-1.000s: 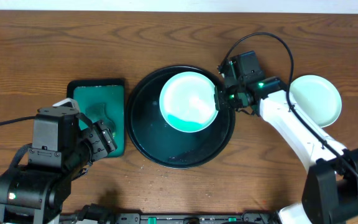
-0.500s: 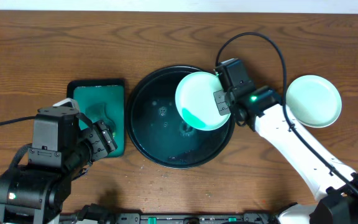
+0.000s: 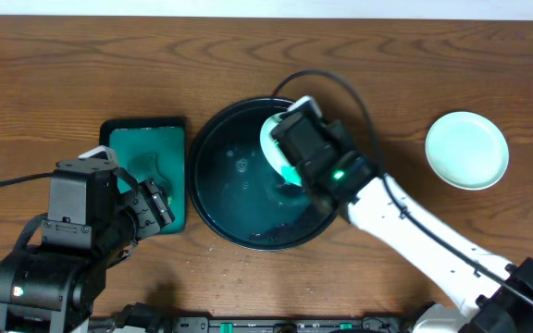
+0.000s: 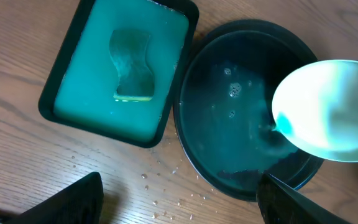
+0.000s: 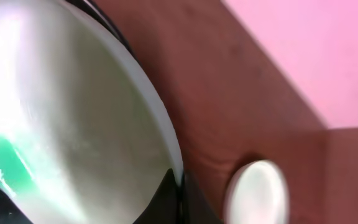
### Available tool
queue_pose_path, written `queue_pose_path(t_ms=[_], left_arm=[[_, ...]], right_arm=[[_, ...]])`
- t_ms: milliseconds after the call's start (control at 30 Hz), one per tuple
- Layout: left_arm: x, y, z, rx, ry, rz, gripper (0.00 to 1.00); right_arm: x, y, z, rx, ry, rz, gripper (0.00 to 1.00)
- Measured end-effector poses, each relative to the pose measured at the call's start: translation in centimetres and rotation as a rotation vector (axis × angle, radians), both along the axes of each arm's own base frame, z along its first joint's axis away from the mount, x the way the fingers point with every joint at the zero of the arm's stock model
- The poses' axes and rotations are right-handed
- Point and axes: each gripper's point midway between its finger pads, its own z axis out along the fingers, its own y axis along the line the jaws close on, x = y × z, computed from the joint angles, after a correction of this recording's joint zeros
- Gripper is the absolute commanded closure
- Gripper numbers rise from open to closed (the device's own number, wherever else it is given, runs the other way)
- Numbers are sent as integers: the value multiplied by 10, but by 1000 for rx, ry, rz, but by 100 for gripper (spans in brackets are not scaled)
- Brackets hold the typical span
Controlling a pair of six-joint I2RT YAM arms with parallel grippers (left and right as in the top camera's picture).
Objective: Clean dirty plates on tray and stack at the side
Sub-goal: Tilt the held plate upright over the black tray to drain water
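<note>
The black tray (image 3: 213, 199) lies at the table's middle, wet with teal liquid; it also shows in the left wrist view (image 4: 229, 143). My right gripper (image 3: 290, 159) is shut on the rim of a pale plate (image 3: 271, 137), held steeply tilted over the tray's right half with a teal smear at its low edge. The right wrist view shows the fingers (image 5: 166, 198) pinching that plate's (image 5: 73, 124) rim. A second, clean mint plate (image 3: 467, 150) lies on the table at the right. A third plate is out of view. My left gripper (image 4: 179, 211) is open and empty, by the green tray on the left.
A rectangular dark-rimmed tray with a green inside (image 3: 123, 139) holds a sponge (image 4: 131, 65) just left of the black tray. Water drops (image 4: 166, 186) spot the wood in front of it. The right arm's cable (image 3: 340, 88) loops over the tray's far side.
My right arm has risen and turned above the black tray and tipped the plate more steeply; the teal pool on it has shrunk. The left arm has not moved.
</note>
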Motion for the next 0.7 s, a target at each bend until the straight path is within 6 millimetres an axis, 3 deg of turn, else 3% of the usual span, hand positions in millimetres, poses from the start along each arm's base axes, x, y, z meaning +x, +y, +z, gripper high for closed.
queue_pose_path(t_ms=[167,700], left_arm=[[0,0,0,0,0,0,21],[0,0,0,0,0,0,21]], right_arm=[[-10,18,19,-122,-96,58,99],[-41,41,61,-478,-257,166,99]])
